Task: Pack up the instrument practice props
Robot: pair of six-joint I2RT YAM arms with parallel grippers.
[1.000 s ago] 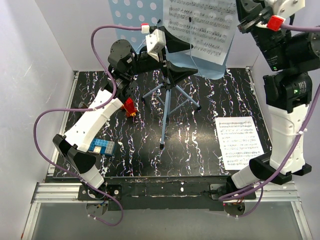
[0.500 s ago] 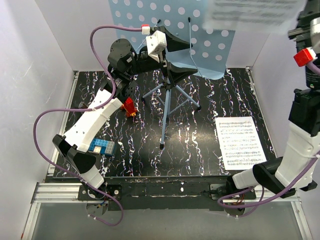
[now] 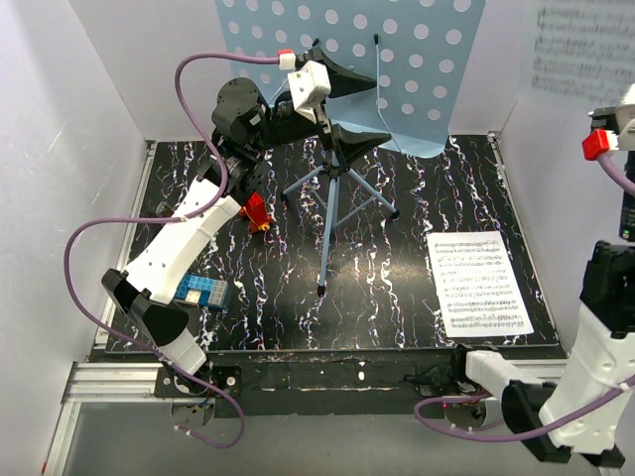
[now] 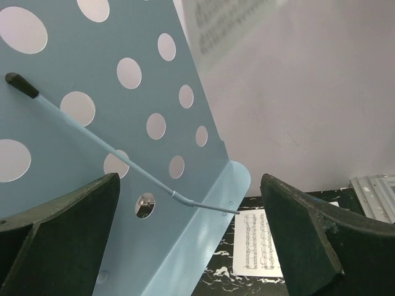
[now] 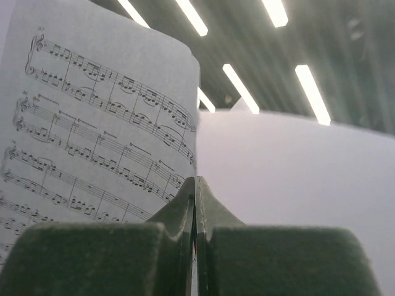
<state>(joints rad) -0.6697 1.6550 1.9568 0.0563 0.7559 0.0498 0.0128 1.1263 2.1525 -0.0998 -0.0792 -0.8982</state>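
Note:
The light-blue music stand stands at the back, its perforated desk plate [image 3: 417, 69] above a thin pole [image 3: 329, 223] on tripod legs. My left gripper [image 3: 369, 109] is open just in front of the plate, holding nothing. In the left wrist view the plate [image 4: 92, 185] and its wire page holder [image 4: 111, 154] fill the gap between the fingers [image 4: 302, 240]. High at the right edge, my right gripper [image 3: 615, 99] is shut on a sheet-music page [image 3: 585, 50], whose printed face [image 5: 92, 142] rises above the closed tips [image 5: 195, 185]. Another page [image 3: 478, 283] lies flat on the table.
A small red object [image 3: 258, 211] lies by the left arm, and a blue block [image 3: 203, 293] sits near the front left. White walls close in the left, back and right. The black marbled table [image 3: 397, 297] ends at a metal rail in front.
The right arm has pulled the page off the stand's plate and carried it up and to the right. The left gripper's jaws have spread a little wider.

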